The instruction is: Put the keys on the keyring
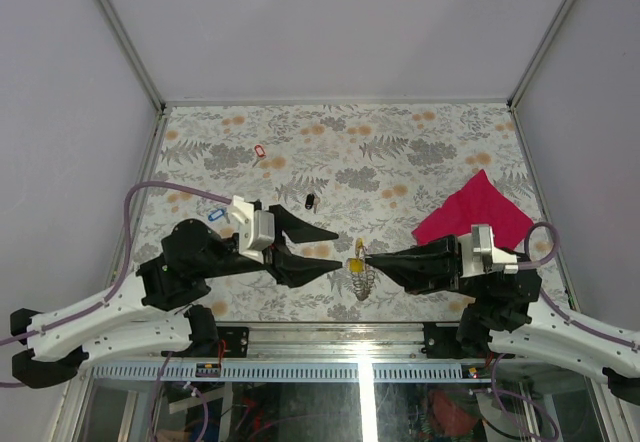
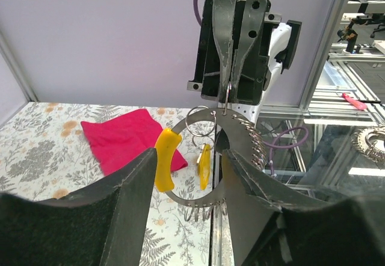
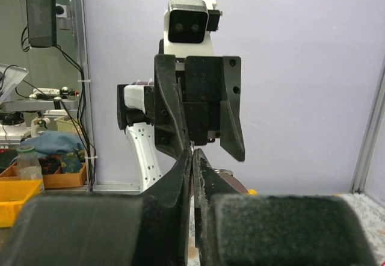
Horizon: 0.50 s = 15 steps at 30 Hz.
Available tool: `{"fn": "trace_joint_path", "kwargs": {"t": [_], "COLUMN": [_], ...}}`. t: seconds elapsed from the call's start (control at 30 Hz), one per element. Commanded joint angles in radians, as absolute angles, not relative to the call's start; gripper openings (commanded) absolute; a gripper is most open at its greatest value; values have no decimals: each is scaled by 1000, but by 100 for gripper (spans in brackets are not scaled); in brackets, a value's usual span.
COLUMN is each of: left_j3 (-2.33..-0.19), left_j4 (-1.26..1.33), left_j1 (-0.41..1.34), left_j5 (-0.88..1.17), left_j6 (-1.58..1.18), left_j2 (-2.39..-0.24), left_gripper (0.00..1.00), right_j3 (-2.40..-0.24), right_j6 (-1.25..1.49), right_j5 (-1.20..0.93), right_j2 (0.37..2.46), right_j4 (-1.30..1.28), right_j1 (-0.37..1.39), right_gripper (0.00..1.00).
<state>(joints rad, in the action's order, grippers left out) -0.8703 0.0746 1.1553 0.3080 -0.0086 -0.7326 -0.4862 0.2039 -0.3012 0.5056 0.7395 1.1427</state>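
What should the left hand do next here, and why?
Probably close the left hand on the keyring and take it over. Its jaws stand open and empty on either side of the ring, which the shut right hand holds hanging, while the black key and a red key lie loose.

Pale lilac walls (image 1: pixel 330 22) enclose a desk (image 1: pixel 400 152) covered in a grey-and-orange floral print, with grey metal posts (image 1: pixel 122 32) rising at its far corners. At the lower left of the right wrist view, yellow bins (image 3: pixel 15 200) sit among workshop clutter.
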Motion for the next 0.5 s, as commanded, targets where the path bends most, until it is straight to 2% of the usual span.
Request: {"fn": "trace_joint_path", "kwargs": {"t": [0.0, 0.2, 0.47], "left_j3": [-885, -913, -919], "left_j4": [204, 243, 285], "left_j1": [1153, 1152, 1151], "left_j5": [374, 436, 457], "left_j6": [-33, -48, -59], "left_j2": [-764, -811, -822], "left_gripper": [46, 39, 36], "right_j3": [-503, -512, -515], "right_j6": [156, 151, 154], "right_j5": [-347, -358, -360], "right_j2": [530, 551, 550], "right_j4": [909, 921, 897], "right_j1": [1148, 1148, 1147], "right_gripper": [1, 1, 1]}}
